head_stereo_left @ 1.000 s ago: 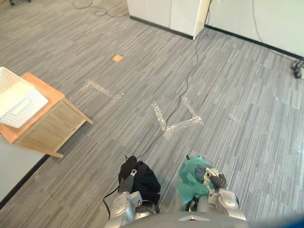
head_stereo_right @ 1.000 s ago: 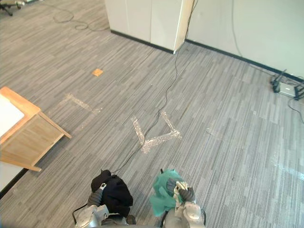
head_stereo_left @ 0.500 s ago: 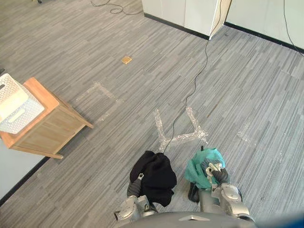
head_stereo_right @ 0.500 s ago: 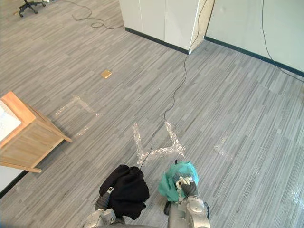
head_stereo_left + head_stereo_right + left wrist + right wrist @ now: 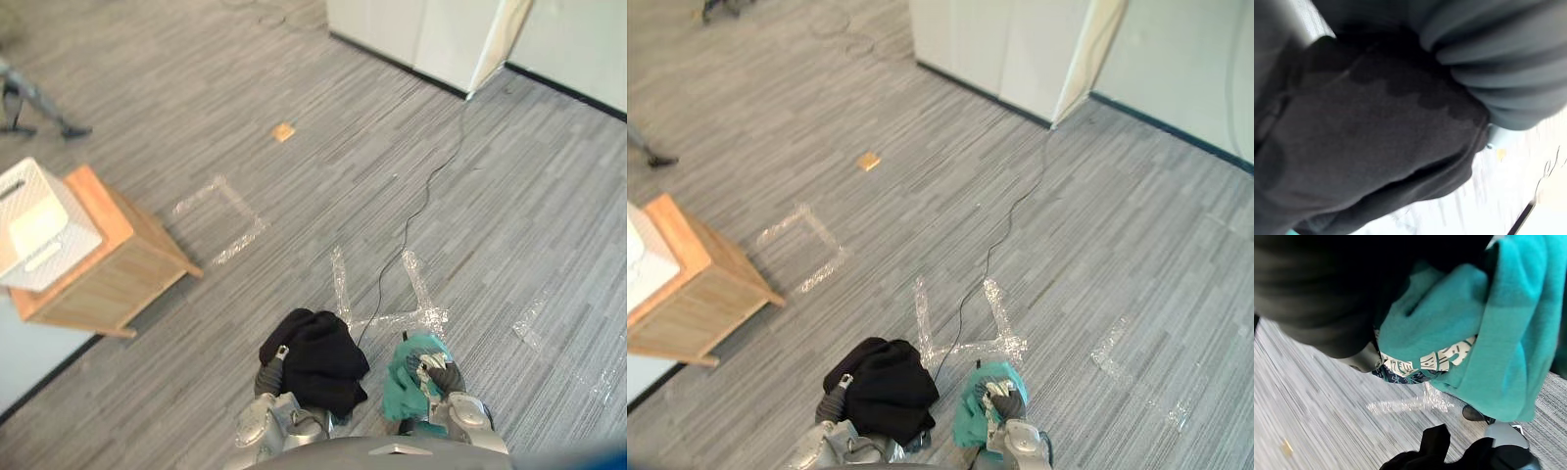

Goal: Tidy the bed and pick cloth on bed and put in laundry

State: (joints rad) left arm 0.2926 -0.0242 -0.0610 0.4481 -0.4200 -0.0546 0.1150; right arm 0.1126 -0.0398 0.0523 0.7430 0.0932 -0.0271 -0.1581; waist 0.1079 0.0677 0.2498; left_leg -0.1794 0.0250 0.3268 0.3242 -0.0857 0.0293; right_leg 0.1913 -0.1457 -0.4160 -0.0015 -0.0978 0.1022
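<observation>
Moved: our view turned toward basket.
Left hand: under black cloth, right of basket; gripping it.
Right hand: clenched on teal cloth.
Progress: cloths picked; basket drop remains, we judge.

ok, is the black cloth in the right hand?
No, the right hand is curled round the teal cloth, while the black cloth drapes over the left hand.
</observation>
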